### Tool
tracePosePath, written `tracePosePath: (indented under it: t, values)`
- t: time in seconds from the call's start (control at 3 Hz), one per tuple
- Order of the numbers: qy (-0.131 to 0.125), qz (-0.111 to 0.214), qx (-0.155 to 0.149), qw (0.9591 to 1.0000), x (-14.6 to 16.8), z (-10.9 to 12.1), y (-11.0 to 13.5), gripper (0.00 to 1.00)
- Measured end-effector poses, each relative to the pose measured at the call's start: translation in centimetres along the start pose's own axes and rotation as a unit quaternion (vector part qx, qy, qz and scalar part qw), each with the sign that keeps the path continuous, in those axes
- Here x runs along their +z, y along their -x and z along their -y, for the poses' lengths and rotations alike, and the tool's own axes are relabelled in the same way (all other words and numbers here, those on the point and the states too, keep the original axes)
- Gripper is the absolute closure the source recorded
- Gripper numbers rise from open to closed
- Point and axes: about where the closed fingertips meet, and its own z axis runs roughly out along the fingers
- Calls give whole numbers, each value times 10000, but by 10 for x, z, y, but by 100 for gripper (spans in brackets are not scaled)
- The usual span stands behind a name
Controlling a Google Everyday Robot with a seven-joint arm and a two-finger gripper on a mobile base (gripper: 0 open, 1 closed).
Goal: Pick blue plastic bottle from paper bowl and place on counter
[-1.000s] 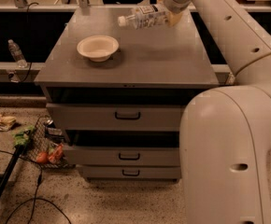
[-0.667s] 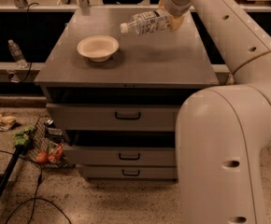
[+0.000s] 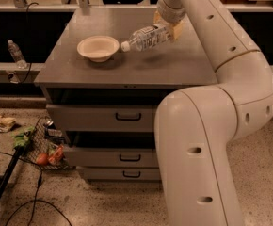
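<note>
The blue plastic bottle (image 3: 148, 37) is clear, with a white dark-marked label and a white cap. The gripper (image 3: 166, 27), at three o'clock of the plain cream-white paper bowl (image 3: 98, 47), releases it from between yellowish pads (image 3: 177, 29). The counter (image 3: 174, 65) is grey, the drawer handles (image 3: 128, 117) black, the arm (image 3: 212, 140) cream-white, and the floor (image 3: 263, 173) speckled beige.

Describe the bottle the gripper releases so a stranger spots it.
On the grey counter over the drawers sits a paper bowl. Just right of it, the gripper releases the blue plastic bottle nearly level, white cap toward the bowl. Unlike the small bottle standing far left, it carries a wide printed label.
</note>
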Motion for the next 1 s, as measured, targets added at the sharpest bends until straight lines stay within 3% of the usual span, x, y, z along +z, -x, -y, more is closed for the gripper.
tracePosePath:
  t: [0.33,0.67,1.0]
  values:
    - [350,248,-278,9987,15,-9,17,32]
    - [434,448,-475,9969,23,-10,28,2]
    - [350,496,-496,9969,21,-8,28,0]
